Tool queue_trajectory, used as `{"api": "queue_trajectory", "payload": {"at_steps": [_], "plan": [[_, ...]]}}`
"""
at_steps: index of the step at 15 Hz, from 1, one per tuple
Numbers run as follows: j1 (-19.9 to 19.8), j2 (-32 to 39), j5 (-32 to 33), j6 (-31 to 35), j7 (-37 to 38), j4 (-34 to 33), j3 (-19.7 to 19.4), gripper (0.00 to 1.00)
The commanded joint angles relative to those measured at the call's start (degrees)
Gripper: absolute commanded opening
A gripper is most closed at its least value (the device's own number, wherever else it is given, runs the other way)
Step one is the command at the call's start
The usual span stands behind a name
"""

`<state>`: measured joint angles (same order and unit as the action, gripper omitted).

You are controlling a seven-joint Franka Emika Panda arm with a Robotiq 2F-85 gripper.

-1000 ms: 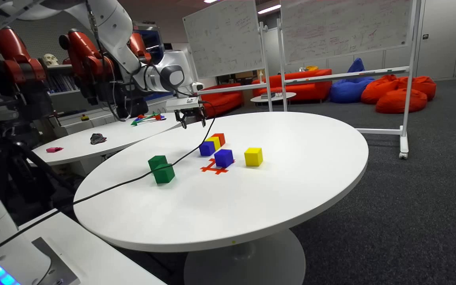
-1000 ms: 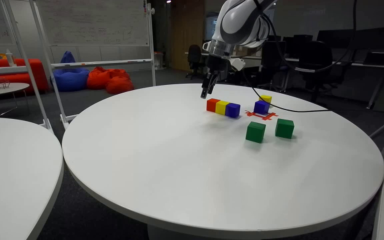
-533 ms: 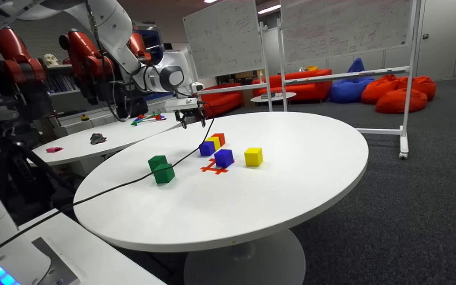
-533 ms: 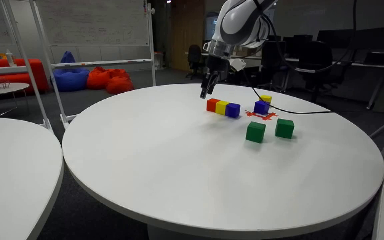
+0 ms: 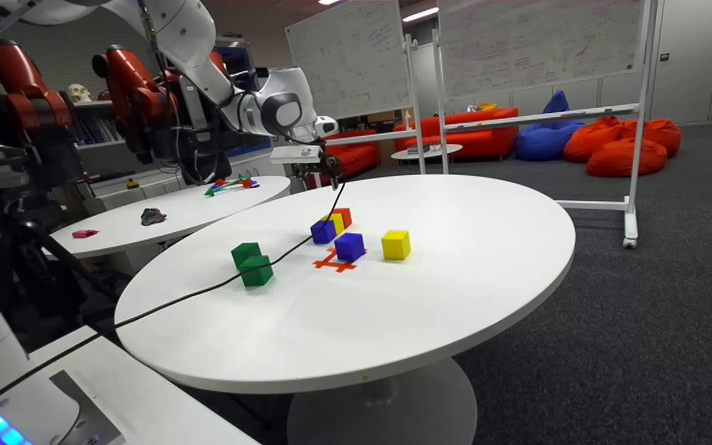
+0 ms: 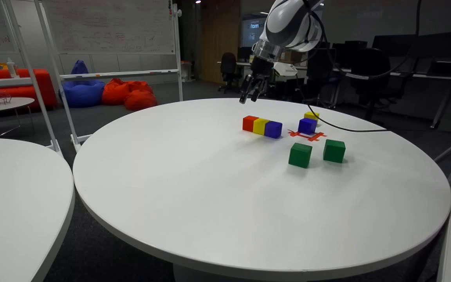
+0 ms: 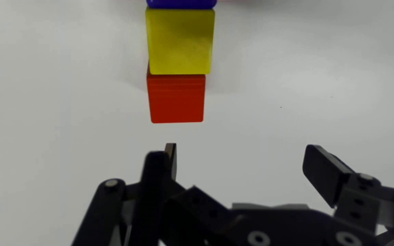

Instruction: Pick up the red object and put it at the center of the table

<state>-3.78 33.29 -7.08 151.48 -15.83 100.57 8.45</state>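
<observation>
The red object is a small red cube (image 7: 178,99), end piece of a row with a yellow cube (image 7: 180,41) and a blue cube (image 7: 181,3). This row lies on the round white table (image 5: 455,309), visible in both exterior views. Above the tabletop, past the red end of the row, hangs my gripper (image 6: 248,98). In the wrist view the gripper (image 7: 239,153) is open, its fingers wide apart over bare white surface. There the red cube appears ahead of the left finger (image 7: 154,177), apart from it. Nothing is between the fingers.
Red tape marks (image 5: 331,264) lie mid-table, with a second blue cube (image 5: 348,248) at their edge and a loose yellow cube (image 5: 396,245) beside it. Two green cubes (image 6: 300,155) stand nearby. A black cable (image 5: 207,287) hangs from the gripper across the scene.
Over the last half second my gripper has risen and turned somewhat, shifting rightward in both exterior views. The cable has swung with it. All the cubes rest where they were.
</observation>
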Motion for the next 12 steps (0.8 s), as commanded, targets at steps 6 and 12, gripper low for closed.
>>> {"api": "queue_trajectory", "payload": {"at_steps": [6, 12], "plan": [[-5.27, -2.63, -4.7, 4.11, -1.34, 2.22, 1.32, 1.0], [-3.83, -2.89, -3.1, 3.25, 1.31, 2.0, -0.28, 1.0]]}}
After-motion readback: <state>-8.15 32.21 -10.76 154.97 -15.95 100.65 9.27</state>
